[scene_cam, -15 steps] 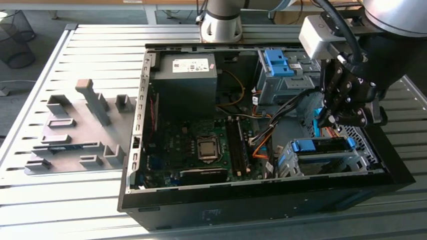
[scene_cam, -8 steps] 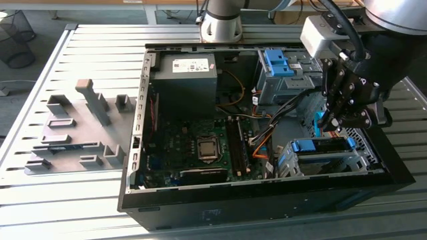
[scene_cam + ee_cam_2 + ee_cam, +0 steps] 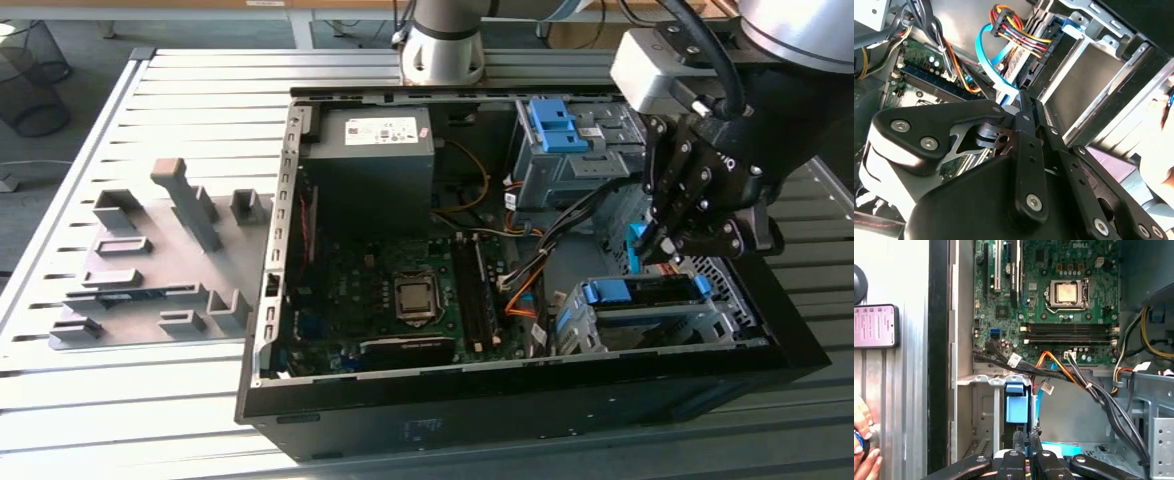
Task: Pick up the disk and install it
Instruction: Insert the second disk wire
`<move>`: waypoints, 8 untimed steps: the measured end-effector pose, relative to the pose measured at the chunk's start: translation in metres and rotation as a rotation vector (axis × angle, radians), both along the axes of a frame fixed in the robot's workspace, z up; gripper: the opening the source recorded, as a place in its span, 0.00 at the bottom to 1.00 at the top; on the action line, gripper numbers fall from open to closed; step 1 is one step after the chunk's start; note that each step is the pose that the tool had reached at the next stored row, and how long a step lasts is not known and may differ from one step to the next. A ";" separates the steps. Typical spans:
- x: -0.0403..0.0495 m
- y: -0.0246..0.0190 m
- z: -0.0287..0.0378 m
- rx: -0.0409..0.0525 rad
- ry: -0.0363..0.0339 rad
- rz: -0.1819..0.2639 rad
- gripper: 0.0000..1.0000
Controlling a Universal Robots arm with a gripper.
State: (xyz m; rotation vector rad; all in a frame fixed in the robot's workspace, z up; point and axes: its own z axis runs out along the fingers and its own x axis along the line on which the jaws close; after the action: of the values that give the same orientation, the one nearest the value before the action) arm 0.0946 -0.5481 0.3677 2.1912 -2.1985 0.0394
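My gripper hangs inside the open computer case, at the exterior view's right, between two grey drive bays. In both wrist views its fingers stand pressed together, so it looks shut. The tips point down into the gap just behind the near bay, which carries a blue bracket. A blue data cable and a bundle of coloured power wires hang right by the tips. A light-blue strip lies beside the fingers; I cannot tell what it is. The disk sits in the near bay.
The far bay carries blue brackets. A grey power-supply box and the green motherboard fill the case's other half. A grey fixture plate lies on the slatted table outside. A person's hand is beside the case.
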 end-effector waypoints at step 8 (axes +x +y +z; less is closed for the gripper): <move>0.0107 0.0007 -0.0052 -0.0132 0.0240 -0.005 0.16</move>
State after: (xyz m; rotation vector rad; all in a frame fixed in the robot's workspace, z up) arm 0.1053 -0.5474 0.3625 2.1680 -2.1845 0.0273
